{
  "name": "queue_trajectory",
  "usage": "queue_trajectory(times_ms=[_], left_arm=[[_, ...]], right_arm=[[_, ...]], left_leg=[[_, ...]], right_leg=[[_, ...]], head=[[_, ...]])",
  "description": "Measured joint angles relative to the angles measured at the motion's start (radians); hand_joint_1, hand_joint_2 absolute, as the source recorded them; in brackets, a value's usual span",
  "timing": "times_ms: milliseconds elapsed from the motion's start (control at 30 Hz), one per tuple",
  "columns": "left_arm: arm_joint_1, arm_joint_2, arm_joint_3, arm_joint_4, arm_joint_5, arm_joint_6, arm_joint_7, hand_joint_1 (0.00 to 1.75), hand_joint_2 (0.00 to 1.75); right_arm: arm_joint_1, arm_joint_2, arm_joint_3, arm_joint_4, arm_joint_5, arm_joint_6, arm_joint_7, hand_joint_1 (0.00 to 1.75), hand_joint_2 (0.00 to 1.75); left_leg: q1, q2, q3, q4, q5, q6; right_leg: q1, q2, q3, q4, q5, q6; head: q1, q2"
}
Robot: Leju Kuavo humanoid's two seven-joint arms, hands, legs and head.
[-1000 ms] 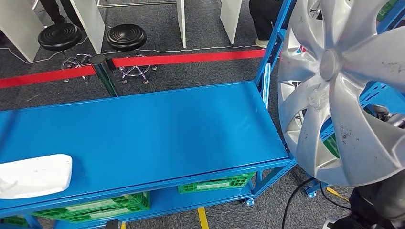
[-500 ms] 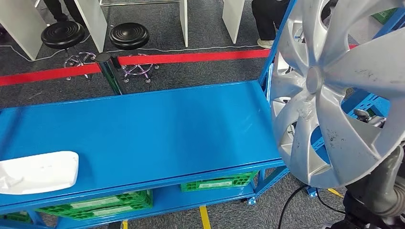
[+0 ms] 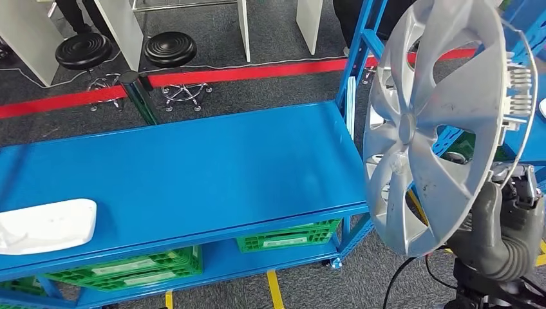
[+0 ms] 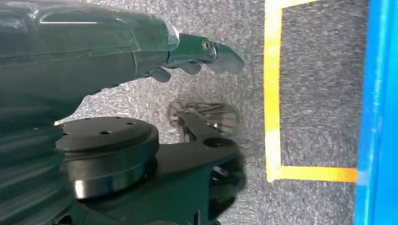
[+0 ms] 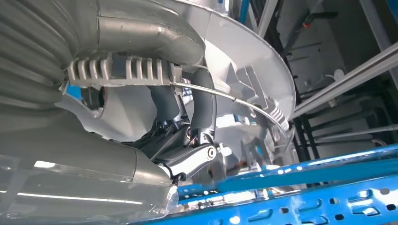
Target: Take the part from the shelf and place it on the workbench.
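Our right hand sits at the lower right of the head view, fingers clamped over the rim of the hubcap, which stands on edge in the air at the frame's right, beyond the end of the blue counter. Our left hand hangs over grey floor with a yellow line, fingers loosely curled around nothing. On the counter's lower-left corner lies one white panel. Under it we see several green crates. Two black stools stand behind one red barrier strip, upper left. The hubcap is silver, with broad swept spokes, scuffed with dark specks.
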Motion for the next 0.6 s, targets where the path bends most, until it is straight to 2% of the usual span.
queue_trajectory(times_ms=[33,67,100,133,167,200,233,333,367,400,433,500,533,567,600], left_arm=[[0.000,0.000,0.000,0.000,0.000,0.000,0.000,0.00,1.75],[0.000,0.000,0.000,0.000,-0.001,-0.001,-0.001,0.00,1.75],[0.000,0.000,0.000,0.000,-0.001,-0.001,-0.001,0.00,1.75],[0.000,0.000,0.000,0.001,-0.002,-0.001,-0.001,0.00,1.75],[-0.001,-0.001,-0.001,0.000,-0.004,-0.001,-0.001,0.00,1.75],[-0.001,-0.001,-0.001,0.000,-0.005,-0.001,-0.002,0.00,1.75],[-0.001,-0.002,-0.001,0.000,-0.006,-0.001,-0.002,0.00,1.75],[-0.001,-0.004,-0.002,0.001,-0.007,-0.002,-0.004,0.00,1.75],[-0.002,-0.005,-0.002,0.001,-0.007,-0.002,-0.005,0.00,1.75],[-0.003,-0.005,-0.002,0.001,-0.007,-0.003,-0.006,0.00,1.75],[-0.003,-0.005,-0.002,0.001,-0.007,-0.003,-0.006,0.00,1.75],[-0.003,-0.005,-0.002,0.001,-0.007,-0.004,-0.008,0.00,1.75],[-0.003,-0.005,-0.002,0.001,-0.007,-0.005,-0.008,0.00,1.75],[-0.002,-0.005,-0.002,0.001,-0.007,-0.006,-0.009,0.00,1.75],[-0.002,-0.005,-0.002,0.001,-0.007,-0.010,-0.009,0.00,1.75]], right_arm=[[-0.001,0.000,0.000,0.001,-0.001,0.000,0.003,1.75,1.75],[-0.001,-0.001,0.000,0.003,-0.003,0.000,0.005,1.75,1.75],[-0.002,-0.001,0.000,0.005,-0.004,0.000,0.006,1.75,1.75],[-0.003,-0.002,0.000,0.006,-0.004,0.000,0.006,1.75,1.75],[-0.004,-0.004,0.000,0.008,-0.005,0.000,0.006,1.75,1.75],[-0.005,-0.005,0.000,0.008,-0.006,-0.001,0.007,1.75,1.75],[-0.007,-0.007,-0.001,0.009,-0.008,-0.002,0.009,1.75,1.75],[-0.013,-0.014,-0.004,0.013,-0.012,-0.005,0.014,1.75,1.75],[-0.014,-0.016,-0.004,0.014,-0.014,-0.006,0.015,1.75,1.75],[-0.014,-0.019,-0.004,0.016,-0.017,-0.007,0.017,1.75,1.75],[-0.014,-0.021,-0.005,0.017,-0.020,-0.007,0.018,1.75,1.75],[-0.014,-0.025,-0.005,0.022,-0.026,-0.008,0.019,1.75,1.75],[-0.013,-0.026,-0.006,0.024,-0.032,-0.008,0.019,1.75,1.75],[-0.013,-0.026,-0.006,0.027,-0.038,-0.008,0.018,1.75,1.75],[-0.012,-0.027,-0.009,0.030,-0.045,-0.007,0.017,1.75,1.75]], left_leg=[[0.004,0.000,-0.010,0.042,-0.015,-0.005],[0.007,0.001,-0.004,0.050,-0.009,-0.009],[0.010,0.001,0.022,0.020,0.014,-0.012],[0.013,0.002,0.063,-0.041,0.045,-0.015],[0.014,0.002,0.107,-0.110,0.063,-0.017],[0.014,0.000,0.139,-0.164,0.076,-0.013],[0.013,-0.001,0.155,-0.197,0.080,-0.008],[0.008,-0.002,0.144,-0.207,0.092,0.018],[0.007,-0.001,0.137,-0.207,0.100,0.028],[0.007,0.000,0.128,-0.209,0.109,0.039],[0.007,0.001,0.117,-0.210,0.120,0.048],[0.001,0.001,0.091,-0.209,0.141,0.057],[-0.003,0.001,0.076,-0.209,0.153,0.059],[-0.008,0.001,0.062,-0.208,0.164,0.061],[-0.012,0.001,0.048,-0.208,0.174,0.061]], right_leg=[[0.000,-0.002,-0.011,0.005,0.004,0.002],[-0.001,-0.003,-0.022,0.012,0.008,0.004],[-0.002,-0.004,-0.033,0.018,0.012,0.007],[-0.004,-0.004,-0.043,0.026,0.015,0.011],[-0.005,-0.004,-0.052,0.033,0.018,0.015],[-0.005,-0.004,-0.059,0.039,0.021,0.021],[-0.005,-0.004,-0.064,0.043,0.026,0.027],[-0.008,-0.002,-0.069,0.043,0.041,0.048],[-0.010,0.000,-0.073,0.049,0.030,0.053],[-0.011,0.000,-0.081,0.070,0.002,0.058],[-0.012,0.001,-0.093,0.110,-0.042,0.061],[-0.011,0.002,-0.121,0.235,-0.139,0.065],[-0.011,0.002,-0.127,0.290,-0.164,0.064],[-0.010,0.002,-0.120,0.318,-0.165,0.062],[-0.008,0.002,-0.099,0.310,-0.147,0.057]], head=[[-0.003,0.000],[-0.006,0.000],[-0.008,0.000],[-0.010,0.000],[-0.012,0.000],[-0.013,0.000],[-0.013,0.000],[-0.009,0.000],[-0.007,0.000],[-0.004,0.000],[0.001,0.000],[0.012,0.000],[0.016,0.000],[0.018,0.000],[0.020,0.000]])
